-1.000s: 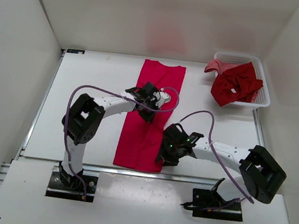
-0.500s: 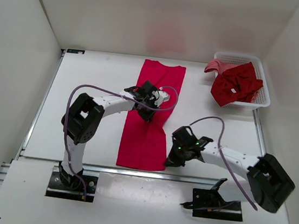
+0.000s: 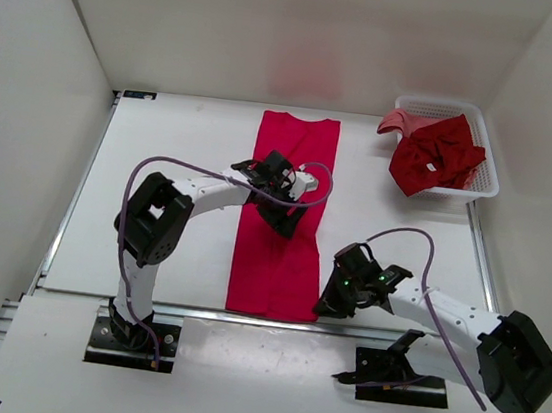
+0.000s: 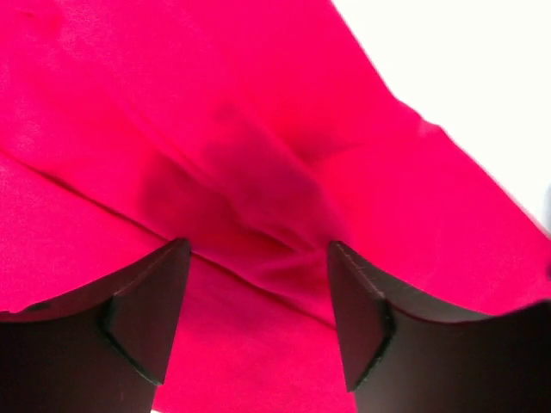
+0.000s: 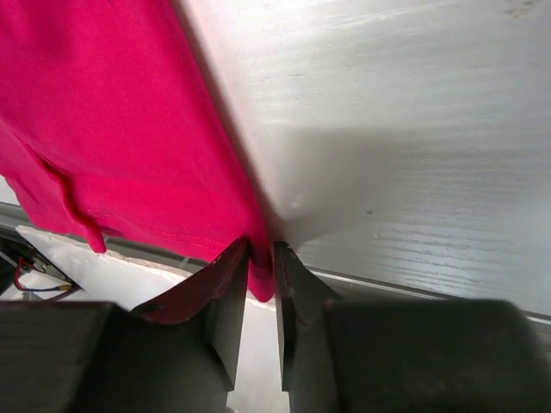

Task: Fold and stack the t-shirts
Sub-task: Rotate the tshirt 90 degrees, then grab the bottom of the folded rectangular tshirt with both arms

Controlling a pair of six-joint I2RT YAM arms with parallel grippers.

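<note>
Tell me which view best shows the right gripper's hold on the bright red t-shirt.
Right wrist: the right gripper pinches the hem corner of the bright red t-shirt. Top external shows the whole shirt, but the gripper hides the pinch. Left wrist shows only cloth between the open left gripper.

A white mesh basket (image 3: pixel 446 105) sits at the table's (image 3: pixel 184 135) far right corner.

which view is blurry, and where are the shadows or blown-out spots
Left wrist: the shirt is soft and smeared, with a dark shadow at centre, and the table is blown out white. Right wrist: sharp, table grain clear, a grey shadow beside the shirt's edge. Top: even light, sharp.
</note>
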